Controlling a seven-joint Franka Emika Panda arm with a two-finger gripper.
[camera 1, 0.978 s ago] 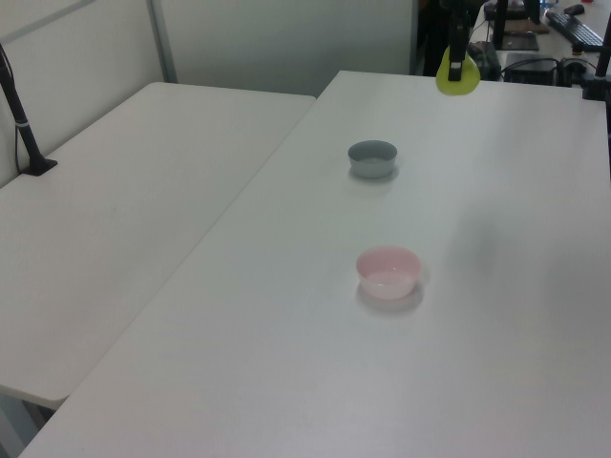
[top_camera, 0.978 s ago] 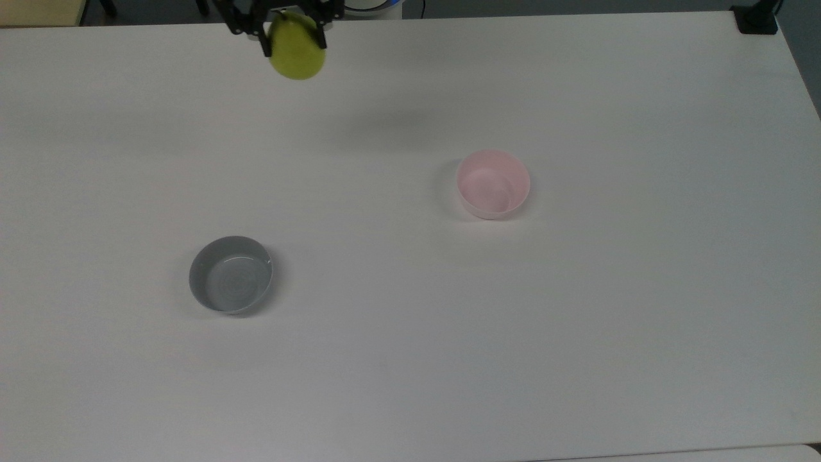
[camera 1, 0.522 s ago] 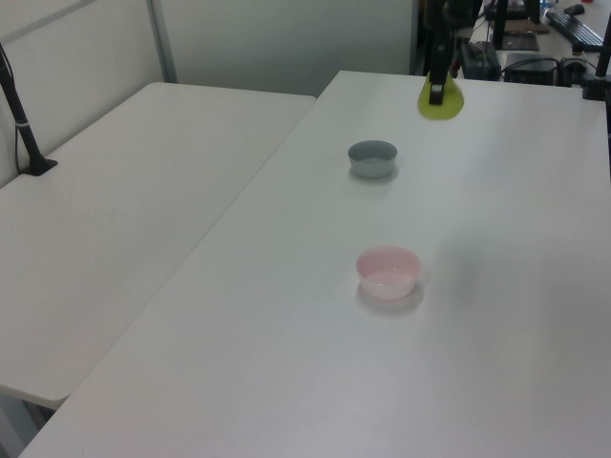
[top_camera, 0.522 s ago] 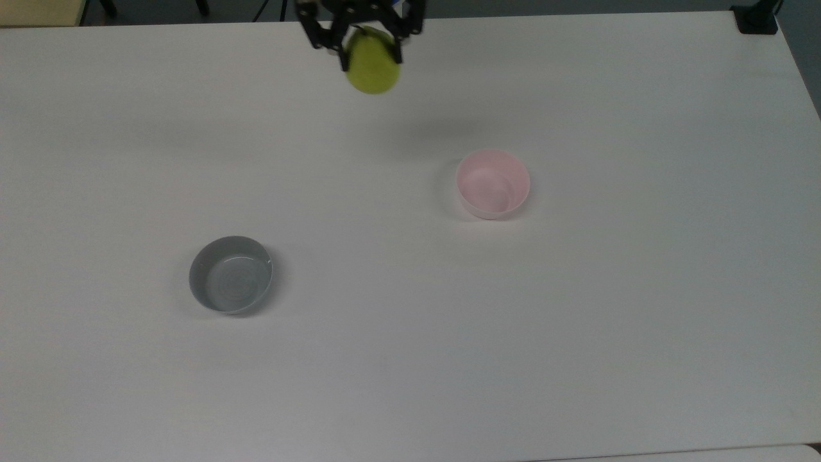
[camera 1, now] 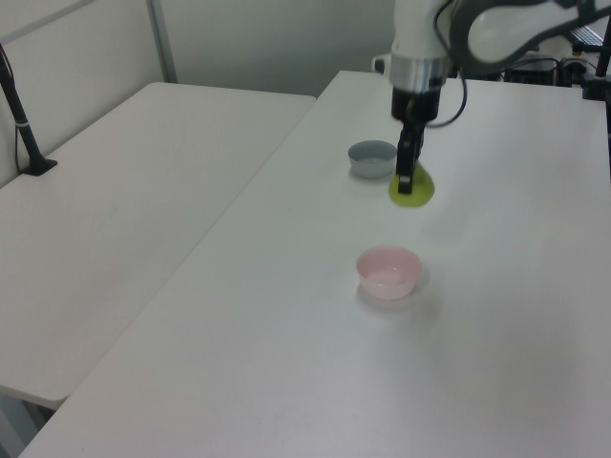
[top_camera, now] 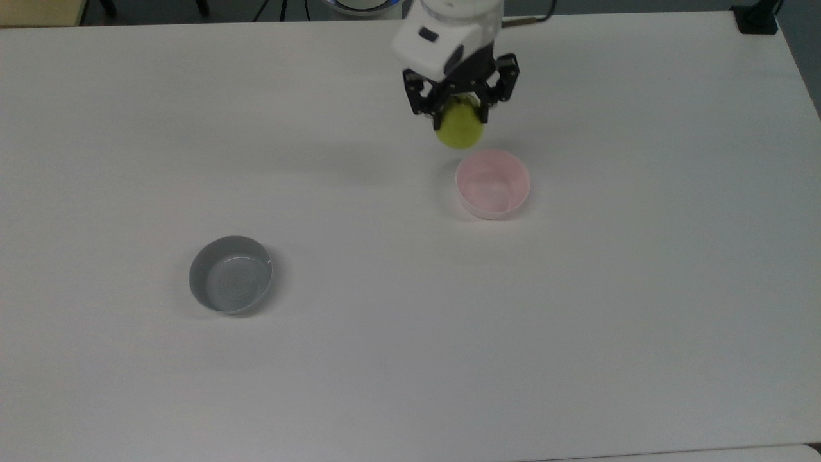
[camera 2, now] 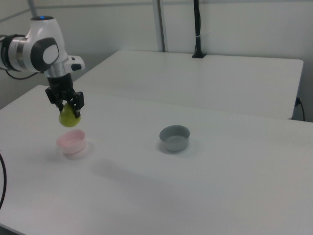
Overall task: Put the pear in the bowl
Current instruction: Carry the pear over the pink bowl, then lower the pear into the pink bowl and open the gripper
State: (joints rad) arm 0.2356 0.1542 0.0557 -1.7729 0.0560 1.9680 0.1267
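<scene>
Right view puts the pink bowl (camera 2: 71, 142) on the left side of the white worktop (camera 2: 205, 186), with the pear (camera 2: 69, 117) hanging above it, clamped between the black fingers of the end effector (camera 2: 66, 108). Top view instead shows the pear (top_camera: 459, 128) just past the bowl's (top_camera: 492, 184) far rim, off centre. Left view places the grey bowl (camera 1: 372, 157) farther back, well apart from the pink one. Behind, a second white table (camera 2: 205, 73) carries a black post (camera 2: 196, 29) before pale wall panels.

Two white tables (camera 1: 143, 219) stand side by side. Pale wall panels (camera 2: 234, 24) behind; a black pole (camera 2: 197, 29) rises from the far table
</scene>
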